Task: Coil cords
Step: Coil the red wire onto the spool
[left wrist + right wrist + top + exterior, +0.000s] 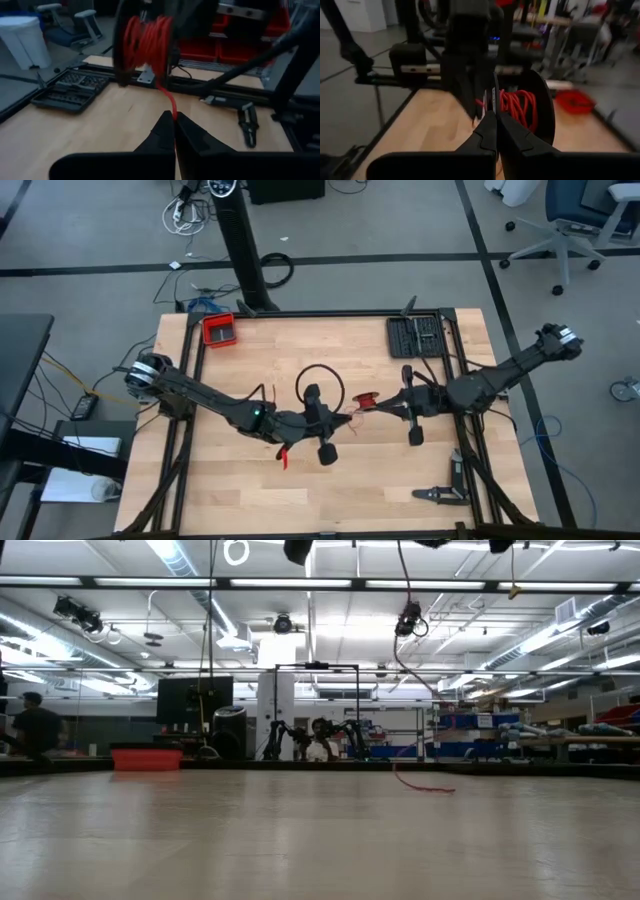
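Pale wood planks make up the surface (330, 490), with a red tray (219, 330) at its far left corner and a dark tool case (419, 336) at the far right. Near the middle, the red cord (150, 42) is wound on a small dark spool (540, 107) held up by the right gripper (494, 120), whose fingers are pressed together on the spool's rim. A free strand runs from the spool to the left gripper (174, 122), which is pinched together on the strand just beside the spool. A black cable loop (320, 385) lies behind the left arm.

The step in hand looks like winding the loose strand onto the spool. To do it well, I judge the left gripper should keep the strand lightly taut and lay each turn beside the previous one, while the right holds the spool steady; too much pull could drag the spool from its grip.
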